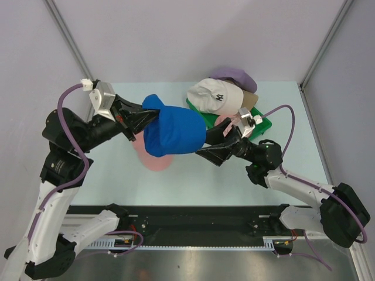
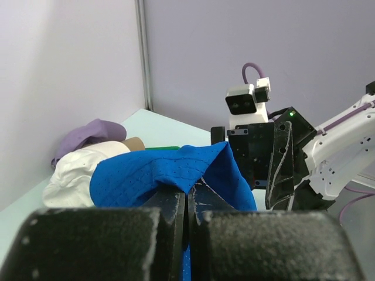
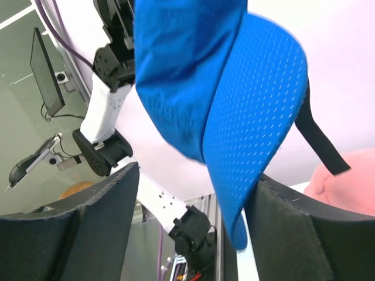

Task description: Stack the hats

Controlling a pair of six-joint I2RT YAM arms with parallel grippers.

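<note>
left pincer [image 1: 138, 120] is pinching the blue cap [image 1: 173, 130] at its left end. the cap's right edge hangs between the spread jaws of the right pincer [image 3: 196, 175], over the pink cap [image 1: 153, 160].

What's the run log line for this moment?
left gripper: shut on blue cap | right gripper: open, jaws astride blue cap | blue cap: held over pink cap

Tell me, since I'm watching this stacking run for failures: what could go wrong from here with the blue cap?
The left gripper pinches only a fold of the blue cap, so it might slip free. The right gripper stands open around its hanging end and may catch only the edge. The cap hangs off-centre over the pink cap and could land crooked.
</note>
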